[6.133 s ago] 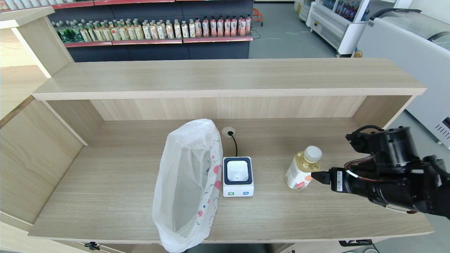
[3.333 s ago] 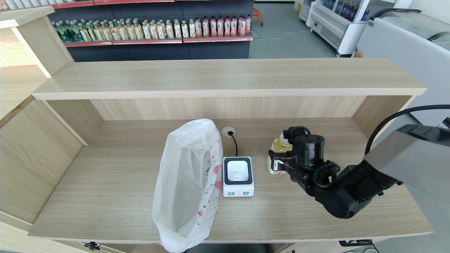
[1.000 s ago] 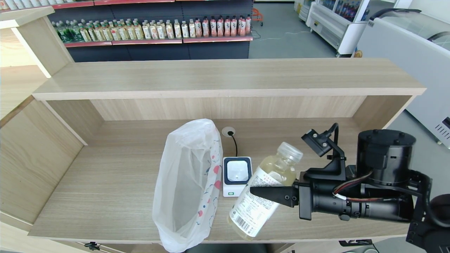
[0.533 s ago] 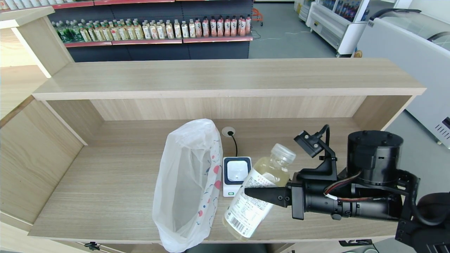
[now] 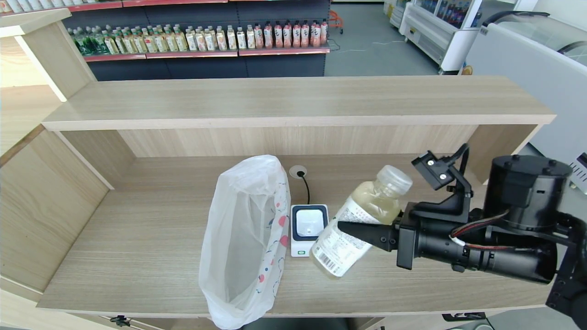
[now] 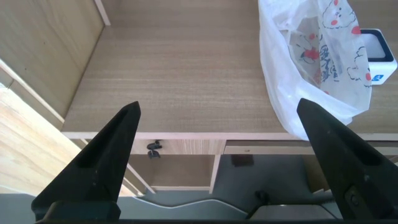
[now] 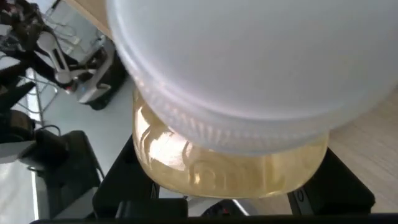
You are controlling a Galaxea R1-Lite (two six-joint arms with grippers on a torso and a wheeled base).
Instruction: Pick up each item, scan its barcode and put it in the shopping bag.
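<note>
One tilted bottle (image 5: 367, 207), clamped by the right gripper (image 5: 354, 227), hides the scanner's (image 5: 308, 222) corner.

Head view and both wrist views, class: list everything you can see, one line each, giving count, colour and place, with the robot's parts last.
box-shaped barcode scanner: one, white with a dark window; middle of the counter.
thin plastic shopping bag: one, white with red and blue print; open, left of the scanner.
clear plastic bottle with white cap: one, pale yellow drink, white label; tilted in the air, right of the scanner.
wooden counter: one, light brown.
shelved drink bottles: many, green to pink; store shelf behind.
right gripper: one, black; shut on the bottle.
left gripper: one, black, open; above the counter's near edge.
</note>
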